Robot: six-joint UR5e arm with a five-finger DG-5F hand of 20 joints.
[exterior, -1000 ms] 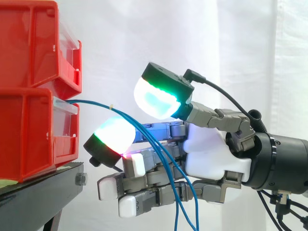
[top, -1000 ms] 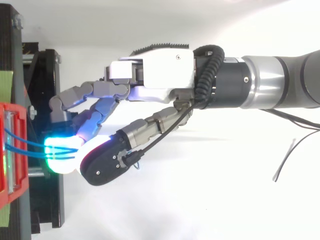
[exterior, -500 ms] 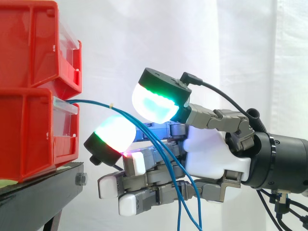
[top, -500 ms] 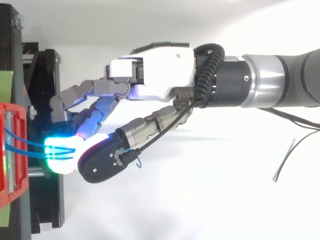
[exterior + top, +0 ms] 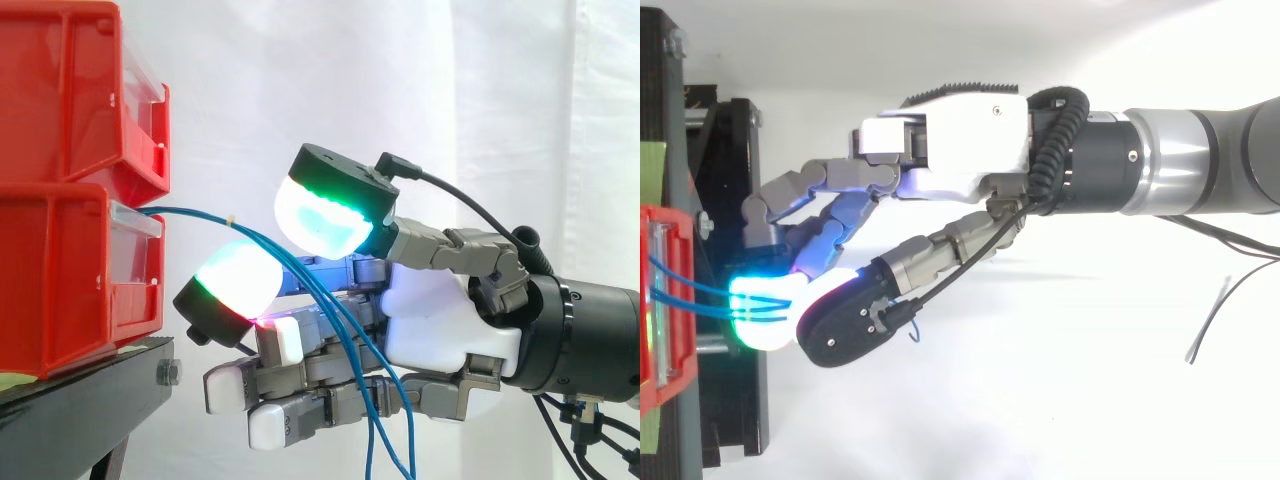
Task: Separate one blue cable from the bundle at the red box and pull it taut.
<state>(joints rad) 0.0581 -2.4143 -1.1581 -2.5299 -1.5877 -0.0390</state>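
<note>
Several blue cables (image 5: 318,297) cross the hand (image 5: 440,320) beside the red box (image 5: 70,270). I cannot tell whether it grips them. Isolate one strand before pulling.

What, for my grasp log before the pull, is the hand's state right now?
The hand: cannot be told. The blue cables run across it, but a firm grip isn't clear.

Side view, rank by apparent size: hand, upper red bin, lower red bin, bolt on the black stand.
Largest to smallest:
hand
upper red bin and lower red bin: look alike, both cut off at the frame edge, so unranked
bolt
</note>
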